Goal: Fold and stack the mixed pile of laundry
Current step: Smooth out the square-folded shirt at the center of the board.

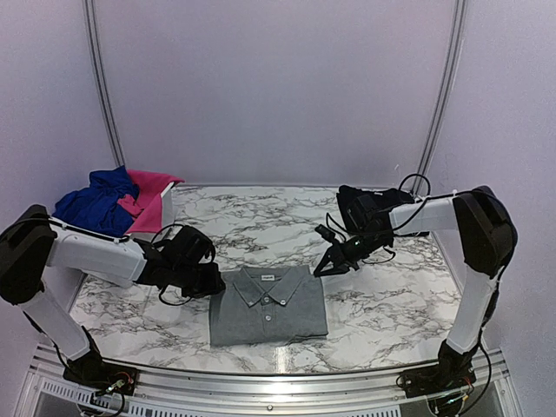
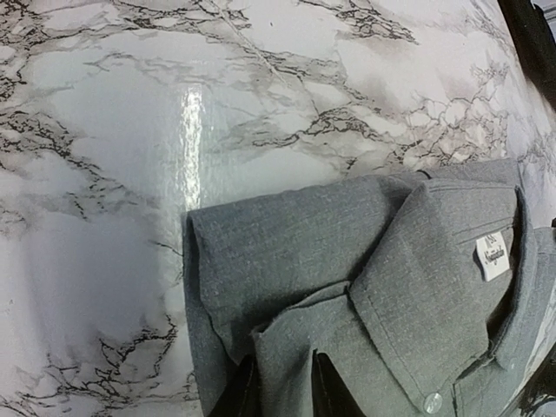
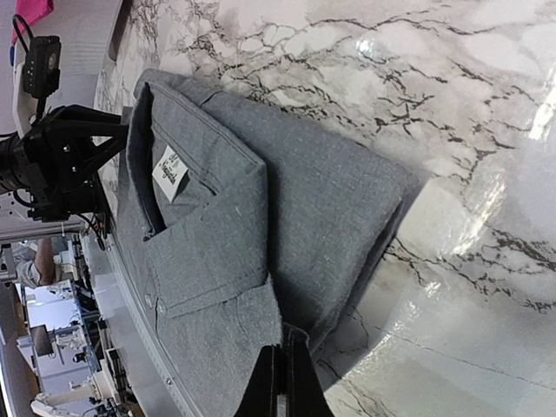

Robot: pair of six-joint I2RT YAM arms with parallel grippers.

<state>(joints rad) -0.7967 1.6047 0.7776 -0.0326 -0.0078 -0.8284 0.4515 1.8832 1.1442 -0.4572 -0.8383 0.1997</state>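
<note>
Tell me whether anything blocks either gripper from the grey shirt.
Nothing visible does. The left gripper is already at the left edge of the grey shirt, and the right gripper at its right edge.

Marble table lies open behind the grey shirt; the basket seemingly blocks the far-left corner.
</note>
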